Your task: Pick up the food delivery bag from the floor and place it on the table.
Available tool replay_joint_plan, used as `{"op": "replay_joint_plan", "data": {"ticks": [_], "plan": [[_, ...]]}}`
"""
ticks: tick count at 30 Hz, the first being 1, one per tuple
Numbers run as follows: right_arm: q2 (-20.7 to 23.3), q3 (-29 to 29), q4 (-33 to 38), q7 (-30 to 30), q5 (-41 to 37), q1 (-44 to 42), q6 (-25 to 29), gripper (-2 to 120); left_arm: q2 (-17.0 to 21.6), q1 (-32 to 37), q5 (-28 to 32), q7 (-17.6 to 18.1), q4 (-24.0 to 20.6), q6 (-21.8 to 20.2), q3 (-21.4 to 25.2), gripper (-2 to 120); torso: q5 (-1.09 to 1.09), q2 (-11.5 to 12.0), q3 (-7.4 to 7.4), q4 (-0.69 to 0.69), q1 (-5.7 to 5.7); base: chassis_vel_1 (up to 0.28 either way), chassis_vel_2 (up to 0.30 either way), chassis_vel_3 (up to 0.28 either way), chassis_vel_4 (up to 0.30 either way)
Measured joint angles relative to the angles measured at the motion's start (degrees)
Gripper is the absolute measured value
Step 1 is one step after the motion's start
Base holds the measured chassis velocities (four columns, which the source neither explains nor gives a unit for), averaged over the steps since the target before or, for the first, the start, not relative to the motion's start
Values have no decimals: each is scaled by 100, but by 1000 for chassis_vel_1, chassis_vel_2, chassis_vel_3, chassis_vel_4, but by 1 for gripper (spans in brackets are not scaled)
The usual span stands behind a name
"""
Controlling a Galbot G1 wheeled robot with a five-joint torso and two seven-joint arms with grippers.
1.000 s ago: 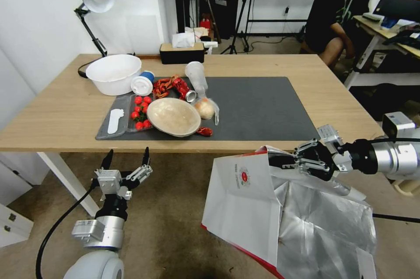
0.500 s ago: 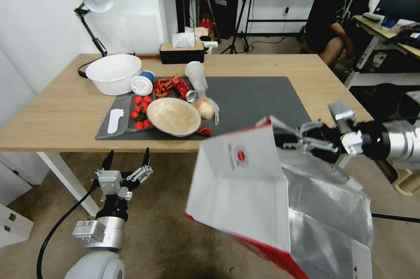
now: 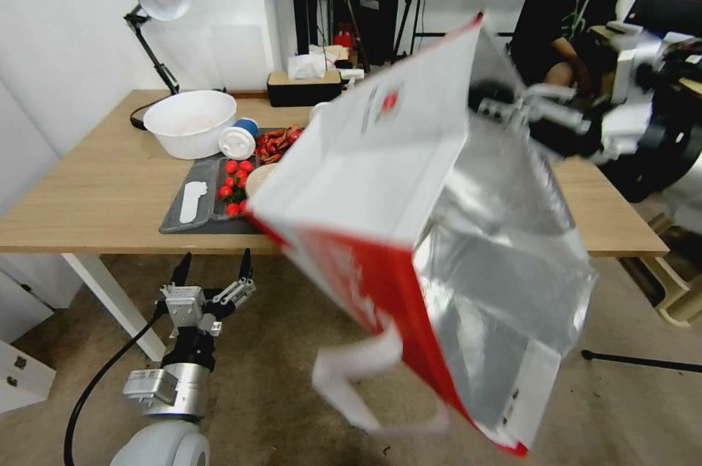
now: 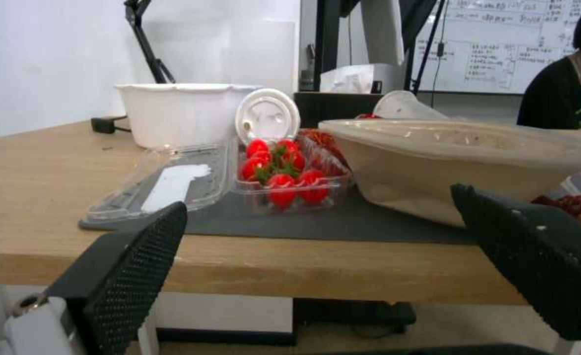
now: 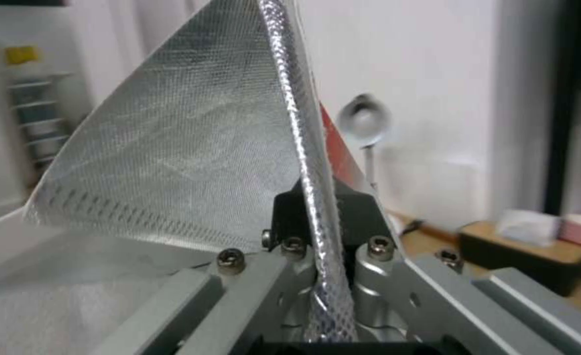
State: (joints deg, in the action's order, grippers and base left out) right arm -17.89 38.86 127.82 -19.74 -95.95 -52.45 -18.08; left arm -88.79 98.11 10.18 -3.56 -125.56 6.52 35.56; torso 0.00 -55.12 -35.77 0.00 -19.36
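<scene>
Your worktop [image 3: 95, 195] stretches wide ahead of you, dark grey mat [image 4: 343, 224] on it, and the food delivery bag [image 3: 409, 181] hangs in the air above its near edge, tilted, foil lining and red side facing you, a white handle [image 3: 365, 378] dangling below. Your right tool [image 3: 504, 104] is pinching the bag's upper rim, foil edge clamped between its fingers [image 5: 356, 212]. Down low before the worktop, your left tool [image 3: 212, 268] points forward with fingers spread, gripping nothing.

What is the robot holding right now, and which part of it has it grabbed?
The right gripper pinches the large white paper delivery bag by its foil-lined top rim. The left gripper hangs open below the table edge, holding nothing.
</scene>
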Motion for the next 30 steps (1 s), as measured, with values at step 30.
{"op": "replay_joint_plan", "data": {"ticks": [30], "plan": [[-1240,1427,93,2746,-465,-724,-55,0,-11,-41,-34,-12,63,-16,-23,100,1,3,2,-1,1,0,0,0,0]]}}
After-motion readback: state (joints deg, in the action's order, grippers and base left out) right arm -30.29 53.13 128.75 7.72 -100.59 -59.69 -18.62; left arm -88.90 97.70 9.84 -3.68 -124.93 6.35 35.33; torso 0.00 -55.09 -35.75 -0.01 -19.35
